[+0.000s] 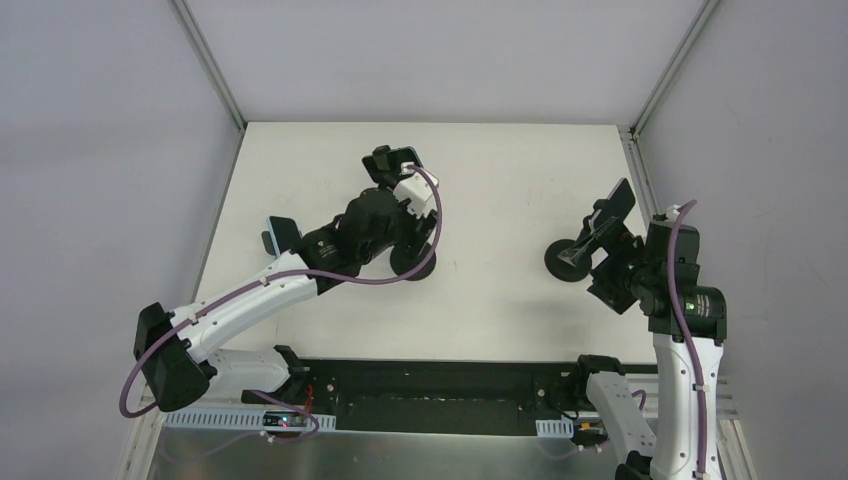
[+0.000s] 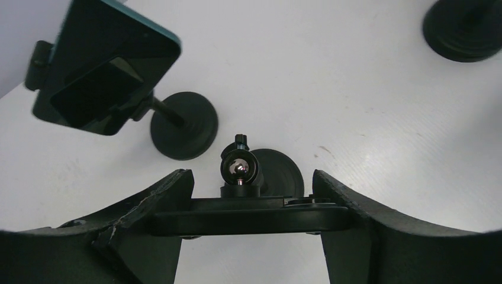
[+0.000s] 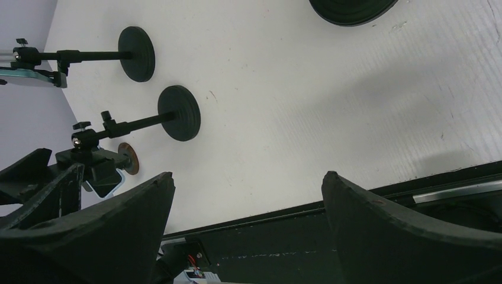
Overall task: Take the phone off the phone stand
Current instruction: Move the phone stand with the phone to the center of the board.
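A: Where do we have the phone?
B: We see the phone (image 2: 251,220) edge-on, sitting on top of the phone stand (image 2: 239,167). The stand's base is roughly mid-bench. Phone not off the stand yet
A: Left gripper?
B: Left gripper (image 2: 251,198) is clamped across the phone, one finger on each side, with the ball joint just beyond it
A: Right?
B: Right gripper (image 3: 244,176) is wide, holding nothing, near the right edge of the bench beside the right stand (image 1: 570,262), which carries its own handset (image 1: 620,198)
A: Anything else?
B: We've got a spare phone (image 2: 100,65) on a stand by the left edge
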Available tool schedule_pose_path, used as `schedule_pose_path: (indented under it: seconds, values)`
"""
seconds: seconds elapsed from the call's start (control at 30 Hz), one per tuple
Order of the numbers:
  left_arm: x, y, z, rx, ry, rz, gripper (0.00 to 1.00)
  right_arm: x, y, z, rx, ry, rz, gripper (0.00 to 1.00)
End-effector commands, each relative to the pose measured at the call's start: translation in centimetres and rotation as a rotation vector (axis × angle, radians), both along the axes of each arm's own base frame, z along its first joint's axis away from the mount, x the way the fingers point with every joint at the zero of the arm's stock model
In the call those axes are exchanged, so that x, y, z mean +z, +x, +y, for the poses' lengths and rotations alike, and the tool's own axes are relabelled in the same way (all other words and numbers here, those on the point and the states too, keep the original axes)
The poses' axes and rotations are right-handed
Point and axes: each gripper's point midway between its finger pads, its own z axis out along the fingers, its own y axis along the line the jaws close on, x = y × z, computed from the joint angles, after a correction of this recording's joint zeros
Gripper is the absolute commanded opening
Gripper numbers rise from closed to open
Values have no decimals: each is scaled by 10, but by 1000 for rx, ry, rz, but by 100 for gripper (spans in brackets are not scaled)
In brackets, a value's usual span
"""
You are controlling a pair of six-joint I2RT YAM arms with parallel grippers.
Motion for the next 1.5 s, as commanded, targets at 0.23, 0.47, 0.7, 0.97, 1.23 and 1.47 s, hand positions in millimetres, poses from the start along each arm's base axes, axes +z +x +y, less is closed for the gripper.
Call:
schedule_pose_path:
  seconds: [0.23,0.47,0.7,0.97,1.23,1.47]
  values:
    - [46,-67,-57,-384,-246,77,0,-2,4,2,-2,16,-19,99]
    - [42,-124,-71,-648,-236,91,0,-1,4,4,10,23,-22,99]
    - [21,-164,-65,-876,-187,74,0,-2,5,9,26,45,-24,99]
    - [1,-191,-58,-1095,-105,-17,0,0,2,17,65,77,-47,99]
    - [9,-203,-59,-1285,-92,-55,0,-2,-2,20,82,82,-47,99]
    - [20,-197,-60,-1402,-170,-42,0,-5,-7,20,94,75,-46,99]
